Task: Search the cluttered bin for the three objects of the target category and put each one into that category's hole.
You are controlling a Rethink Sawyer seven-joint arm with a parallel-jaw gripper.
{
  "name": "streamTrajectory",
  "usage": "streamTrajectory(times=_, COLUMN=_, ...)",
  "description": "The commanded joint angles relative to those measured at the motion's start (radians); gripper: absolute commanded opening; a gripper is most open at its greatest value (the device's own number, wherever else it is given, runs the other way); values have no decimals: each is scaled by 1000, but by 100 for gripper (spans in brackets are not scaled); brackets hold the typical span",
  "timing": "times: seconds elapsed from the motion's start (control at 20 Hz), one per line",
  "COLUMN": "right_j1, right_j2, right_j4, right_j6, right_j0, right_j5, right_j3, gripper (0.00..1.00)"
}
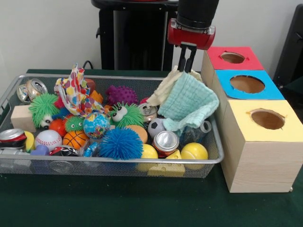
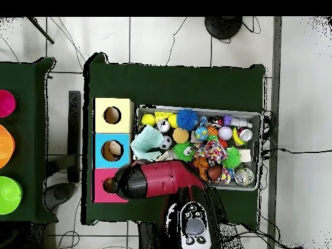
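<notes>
My gripper (image 1: 187,66) hangs over the right end of the wire bin (image 1: 113,163), fingers pressed together on the top of a bunch of cloth. A mint-green waffle cloth (image 1: 189,101) drapes down from it, with a cream cloth (image 1: 164,89) showing behind and to its left. The bunch's lower edge rests on the bin's contents. To the right stand three boxes with holes: red (image 1: 232,57), blue (image 1: 247,84) and yellow (image 1: 267,119). From overhead the arm (image 2: 159,180) hides the gripper, and the mint cloth (image 2: 148,141) lies at the bin's left end next to the blue box (image 2: 112,150).
A polka-dot cloth (image 1: 75,92) sticks up at the bin's left. Balls, spiky toys (image 1: 120,143), cans (image 1: 165,142) and a wooden block (image 1: 21,118) fill the bin. The yellow box (image 2: 112,115) and pink box (image 2: 104,187) flank the blue one.
</notes>
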Motion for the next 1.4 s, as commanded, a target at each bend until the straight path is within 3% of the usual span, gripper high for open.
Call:
streamTrajectory(times=0.05, right_j1=52, right_j2=-14, right_j4=27, right_j6=168, right_j0=10, right_j5=-53, right_j3=23, gripper=0)
streamTrajectory(times=0.35, right_j1=47, right_j2=-23, right_j4=24, right_j6=166, right_j0=16, right_j5=-81, right_j3=27, gripper=0)
streamTrajectory(times=0.4, right_j1=45, right_j2=-16, right_j4=28, right_j6=155, right_j0=9, right_j5=-91, right_j3=33, gripper=100)
streamTrajectory(times=1.1, right_j1=22, right_j2=-3, right_j4=56, right_j6=109, right_j0=3, right_j5=43, right_j3=-1, gripper=100)
streamTrajectory(times=1.4, right_j1=31, right_j2=44, right_j4=36, right_j6=-52, right_j0=-77, right_j5=208, right_j3=-156, gripper=100)
